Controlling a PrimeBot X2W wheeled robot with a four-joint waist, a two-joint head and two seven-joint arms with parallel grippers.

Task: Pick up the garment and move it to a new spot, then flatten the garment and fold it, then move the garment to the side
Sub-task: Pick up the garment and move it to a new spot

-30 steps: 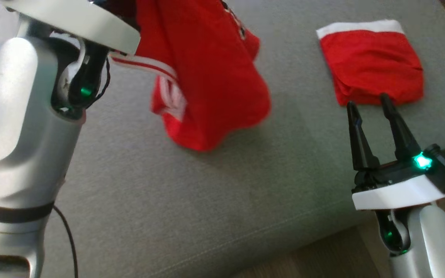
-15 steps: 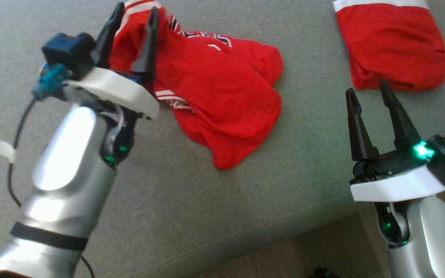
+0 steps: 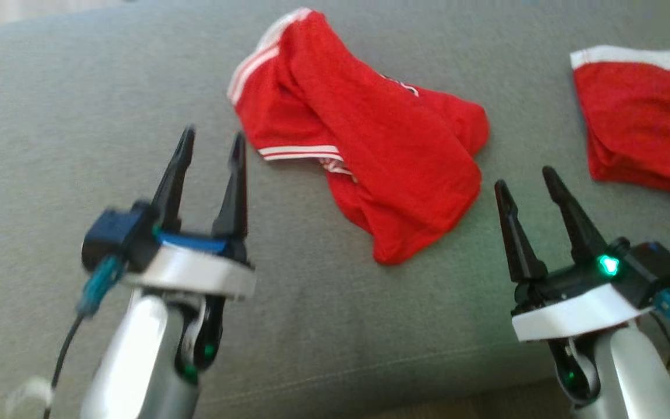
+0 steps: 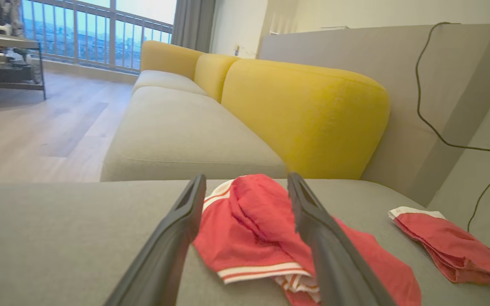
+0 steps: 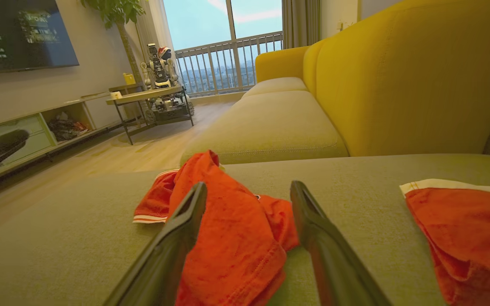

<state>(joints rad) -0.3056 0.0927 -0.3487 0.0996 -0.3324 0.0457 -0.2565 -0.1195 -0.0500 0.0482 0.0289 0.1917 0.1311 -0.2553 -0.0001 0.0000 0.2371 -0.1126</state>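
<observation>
The garment (image 3: 370, 139), red with white-striped trim, lies crumpled on the grey cushion (image 3: 79, 87) near the middle of the head view. It also lies ahead of the fingers in the left wrist view (image 4: 253, 229) and the right wrist view (image 5: 228, 229). My left gripper (image 3: 211, 137) is open, to the left of the garment and apart from it, holding nothing. My right gripper (image 3: 525, 176) is open too, just right of the garment's lower edge, empty.
A second red garment with a white band (image 3: 643, 122) lies folded at the right (image 4: 449, 244) (image 5: 466, 229). A yellow sofa back (image 4: 309, 114) and a grey backrest with a black cable (image 4: 423, 97) rise behind. The cushion's front edge (image 3: 370, 372) runs near the grippers' wrists.
My left gripper opened and let go of the garment, which dropped onto the cushion. The left arm drew back toward me. The head camera has shifted.
</observation>
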